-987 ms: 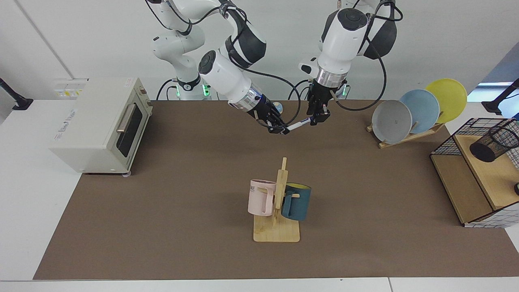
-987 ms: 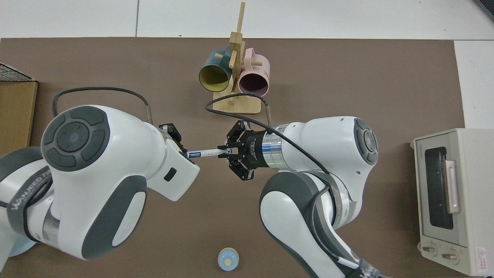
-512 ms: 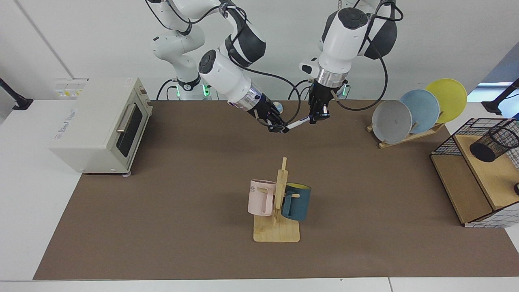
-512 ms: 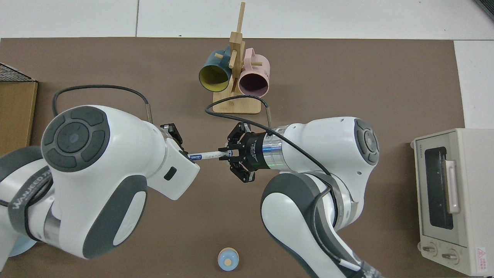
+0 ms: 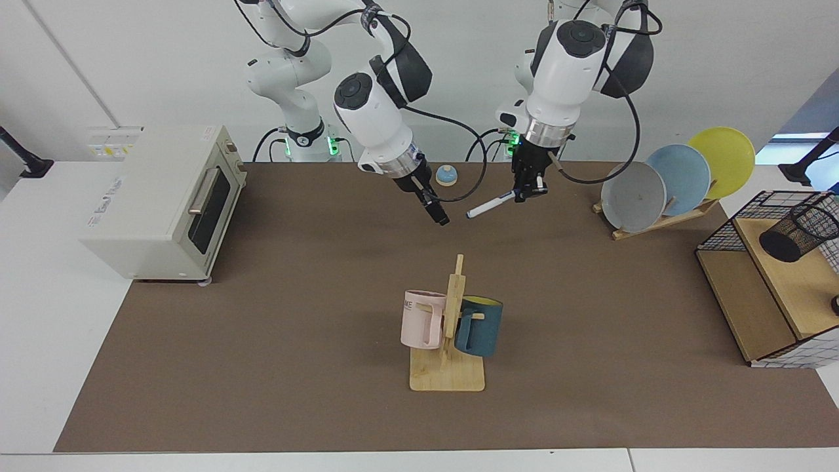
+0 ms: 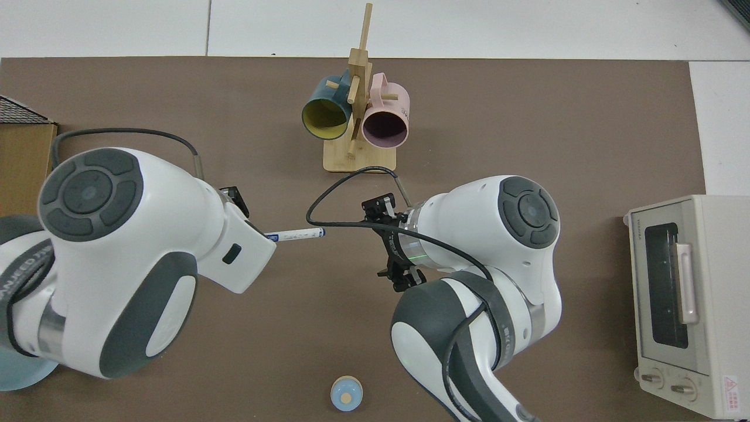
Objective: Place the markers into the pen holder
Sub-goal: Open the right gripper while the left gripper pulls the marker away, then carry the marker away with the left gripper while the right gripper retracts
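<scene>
The marker (image 5: 488, 206) is white with a dark blue cap. It hangs slanted above the mat's far middle, its cap end up in my left gripper (image 5: 526, 191), which is shut on it. In the top view the marker (image 6: 295, 235) sticks out from under the left wrist, which hides that gripper. My right gripper (image 5: 440, 217) hovers a short way off the marker's free end, open and empty, and shows in the top view (image 6: 391, 243) too. The pen holder (image 5: 796, 233), a black mesh cup, lies tilted on a wooden shelf at the facing view's far right.
A wooden mug rack (image 5: 447, 373) with a pink and a dark blue mug stands mid-mat. A toaster oven (image 5: 164, 196) sits at that view's left. A rack of three plates (image 5: 675, 180), a wire-grid basket frame (image 5: 727, 226) and a small blue dome (image 5: 446, 175) are also there.
My right gripper let go of the marker's end and swung away, turning downward. My left gripper kept the marker and carried it toward the plates' side.
</scene>
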